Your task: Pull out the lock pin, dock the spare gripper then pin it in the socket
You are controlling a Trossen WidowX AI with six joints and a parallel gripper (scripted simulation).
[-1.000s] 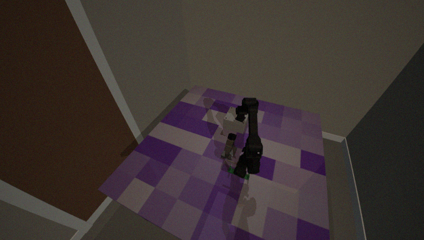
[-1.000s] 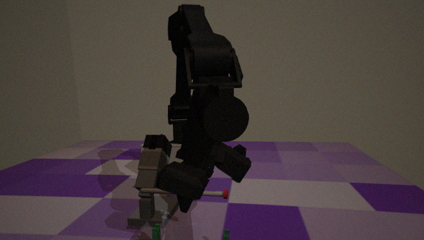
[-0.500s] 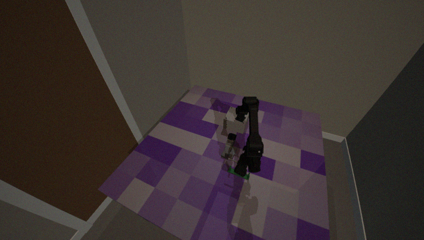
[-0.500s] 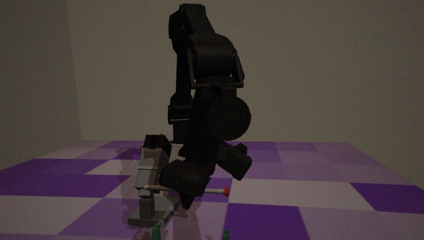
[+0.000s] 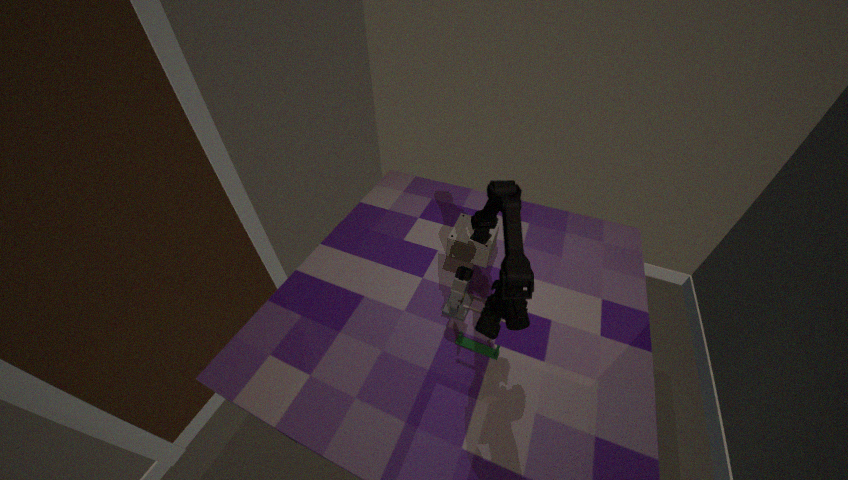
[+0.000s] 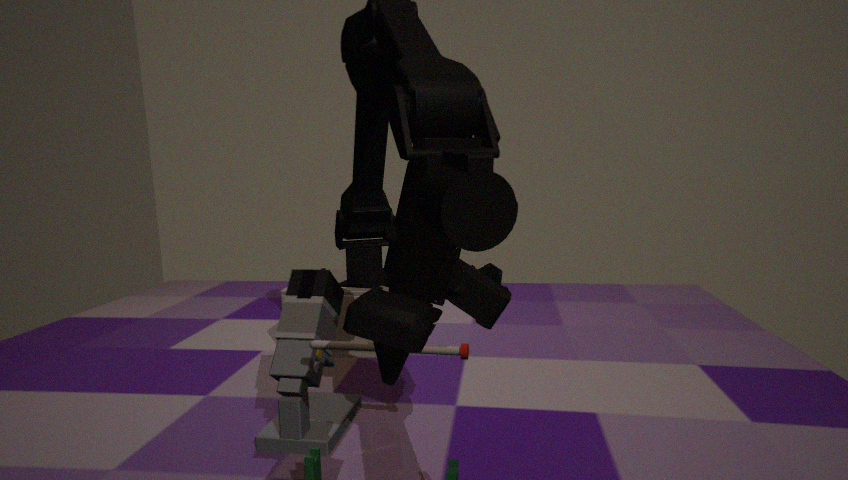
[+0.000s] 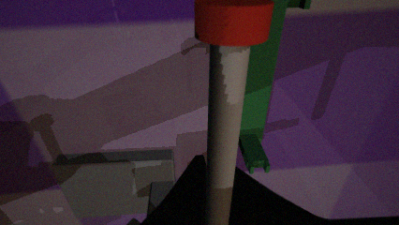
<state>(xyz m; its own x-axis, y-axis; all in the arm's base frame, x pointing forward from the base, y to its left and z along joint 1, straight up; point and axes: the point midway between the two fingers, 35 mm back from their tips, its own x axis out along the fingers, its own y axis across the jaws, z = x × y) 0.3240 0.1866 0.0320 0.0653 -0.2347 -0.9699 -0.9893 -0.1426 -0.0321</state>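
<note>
My gripper (image 6: 390,354) (image 7: 206,163) is shut on the lock pin (image 6: 437,349) (image 7: 227,94) around its middle. The pin is pale with a red head and is held nearly level above the table. Its red head points right in the exterior view; its plain end is near the mount's side in that view, and I cannot tell whether they touch. The grey mount (image 6: 292,419) stands on a flat base. A pale block with a black end (image 6: 309,312), apparently the spare gripper, sits in line on the tilted socket (image 6: 290,356). Its spigot is hidden.
A green rack (image 5: 477,346) (image 7: 258,108) stands on the table in front of the mount, with no pin on it. A pale box (image 5: 489,255) stands behind the mount, below the arm's base end. My arm (image 5: 512,237) reaches over the table beside the mount.
</note>
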